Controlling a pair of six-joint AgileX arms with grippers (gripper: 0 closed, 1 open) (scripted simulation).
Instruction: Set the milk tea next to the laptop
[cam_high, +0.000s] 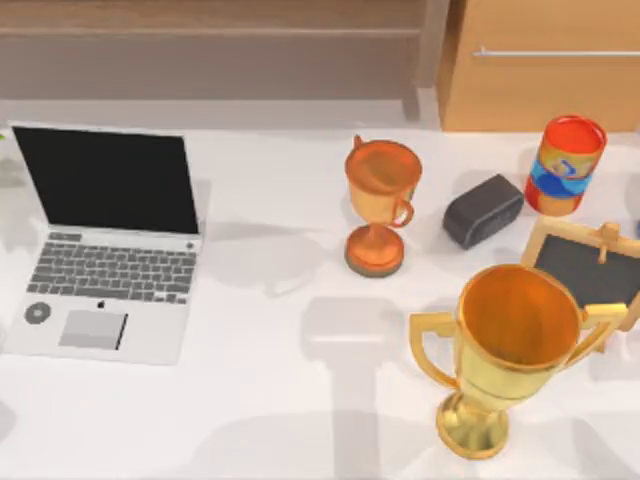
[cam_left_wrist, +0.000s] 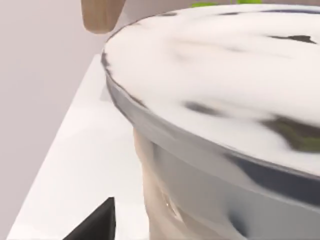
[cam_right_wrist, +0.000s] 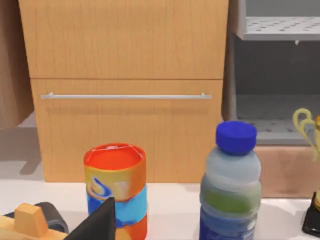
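One milk tea (cam_left_wrist: 215, 100) looms close (one laptop (cam_high: 105, 245), two trophies (cam_high: 380, 205)).

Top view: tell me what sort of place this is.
Probably a home office or study desk: a white table with an open laptop, two trophies and a small blackboard, with a wooden drawer cabinet behind.

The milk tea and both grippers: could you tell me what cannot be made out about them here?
- Milk tea: the left wrist view's edges cut off its base and far side, hiding where it stands.
- Left gripper: only a dark tip at the frame edge.
- Right gripper: likewise a dark tip, fingers unreadable.
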